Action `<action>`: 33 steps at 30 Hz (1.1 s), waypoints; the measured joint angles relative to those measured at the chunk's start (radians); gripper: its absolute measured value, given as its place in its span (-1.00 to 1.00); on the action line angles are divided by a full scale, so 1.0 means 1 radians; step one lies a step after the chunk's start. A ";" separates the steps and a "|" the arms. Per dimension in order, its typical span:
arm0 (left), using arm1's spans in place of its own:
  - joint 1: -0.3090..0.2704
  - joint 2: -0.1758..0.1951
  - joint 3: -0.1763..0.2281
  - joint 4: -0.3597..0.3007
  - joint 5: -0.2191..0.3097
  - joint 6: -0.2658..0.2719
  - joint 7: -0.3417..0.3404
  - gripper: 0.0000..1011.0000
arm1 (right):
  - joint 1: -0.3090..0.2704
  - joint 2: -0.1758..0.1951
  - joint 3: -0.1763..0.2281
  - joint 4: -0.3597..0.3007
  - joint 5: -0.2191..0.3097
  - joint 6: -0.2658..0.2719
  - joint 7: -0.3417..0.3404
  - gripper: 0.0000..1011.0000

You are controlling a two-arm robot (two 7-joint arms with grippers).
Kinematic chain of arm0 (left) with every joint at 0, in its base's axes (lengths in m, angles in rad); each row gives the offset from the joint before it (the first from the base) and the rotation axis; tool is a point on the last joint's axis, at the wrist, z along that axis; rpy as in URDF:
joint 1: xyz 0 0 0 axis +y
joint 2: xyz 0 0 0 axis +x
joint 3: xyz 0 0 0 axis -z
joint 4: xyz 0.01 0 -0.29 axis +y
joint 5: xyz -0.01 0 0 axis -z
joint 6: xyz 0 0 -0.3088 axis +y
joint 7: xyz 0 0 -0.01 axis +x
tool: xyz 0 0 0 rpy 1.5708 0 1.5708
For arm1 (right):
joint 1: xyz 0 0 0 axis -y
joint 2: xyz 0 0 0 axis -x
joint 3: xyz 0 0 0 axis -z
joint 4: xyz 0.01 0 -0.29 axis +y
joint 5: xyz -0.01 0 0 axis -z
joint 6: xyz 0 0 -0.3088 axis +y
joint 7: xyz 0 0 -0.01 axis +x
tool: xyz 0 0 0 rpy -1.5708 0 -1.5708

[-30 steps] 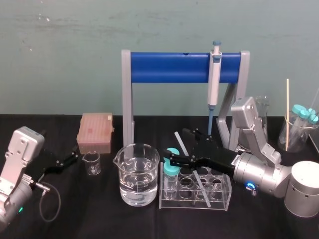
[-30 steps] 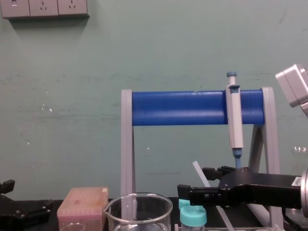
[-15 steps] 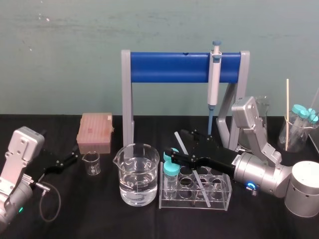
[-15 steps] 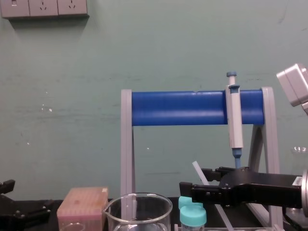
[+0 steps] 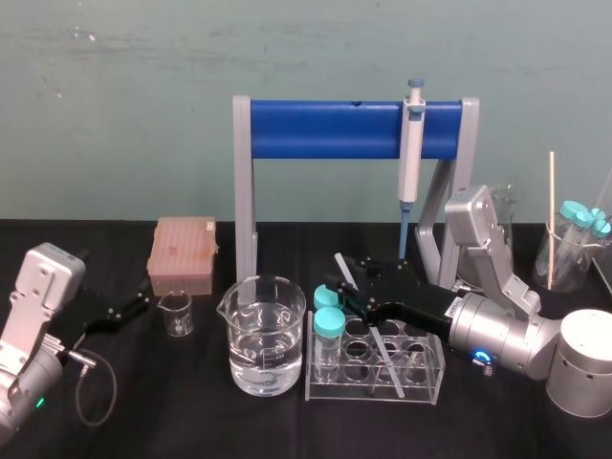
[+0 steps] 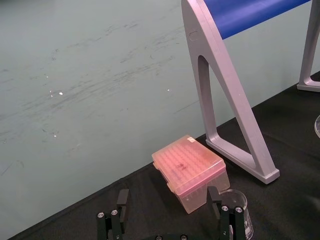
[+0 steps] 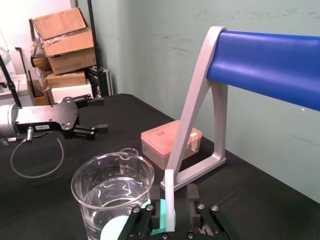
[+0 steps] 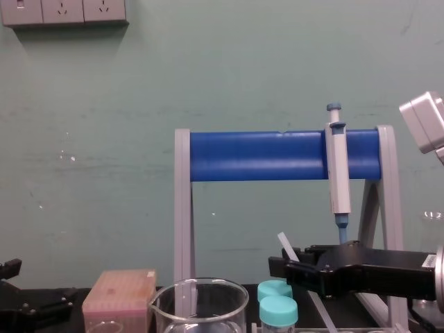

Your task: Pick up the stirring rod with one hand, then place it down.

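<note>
The stirring rod (image 5: 341, 267) is a thin translucent white stick leaning out of the clear test-tube rack (image 5: 424, 381), its top tilted back and to the left. My right gripper (image 5: 350, 297) reaches in from the right above the rack, jaws either side of the rod (image 7: 170, 200). In the right wrist view one finger (image 7: 158, 210) lies against the rod, and a dark gap separates it from the other finger (image 7: 192, 199). From the chest view the rod (image 8: 284, 243) pokes up between the gripper's fingers. My left gripper (image 5: 140, 304) rests open at the far left (image 6: 167, 202).
A beaker of water (image 5: 263, 335) stands left of the rack, beside two teal-capped tubes (image 5: 329, 323). A pink tip box (image 5: 182, 253) and a small beaker (image 5: 175, 314) sit near the left gripper. A pipette (image 5: 411, 143) hangs on the blue-barred stand (image 5: 325, 130). Glassware (image 5: 574, 244) stands far right.
The right gripper's jaws have narrowed from wide open to close around the rod. Its tips have drawn back to the right off the teal caps. The left arm is still.
</note>
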 joint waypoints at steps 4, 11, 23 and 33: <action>0.000 0.000 0.000 0.000 0.000 0.000 0.000 0.98 | 0.000 0.000 0.000 0.000 0.000 0.000 0.000 -0.51; 0.000 0.000 0.000 0.000 0.000 0.000 0.000 0.98 | 0.000 0.000 0.000 0.000 0.002 -0.001 0.000 -0.85; 0.000 0.000 0.000 0.000 0.000 0.000 0.000 0.98 | -0.043 -0.019 0.045 -0.009 0.036 -0.113 0.000 -0.85; 0.000 0.000 0.000 0.000 0.000 0.000 0.000 0.98 | -0.128 -0.022 0.115 -0.068 0.077 -0.260 0.012 -0.86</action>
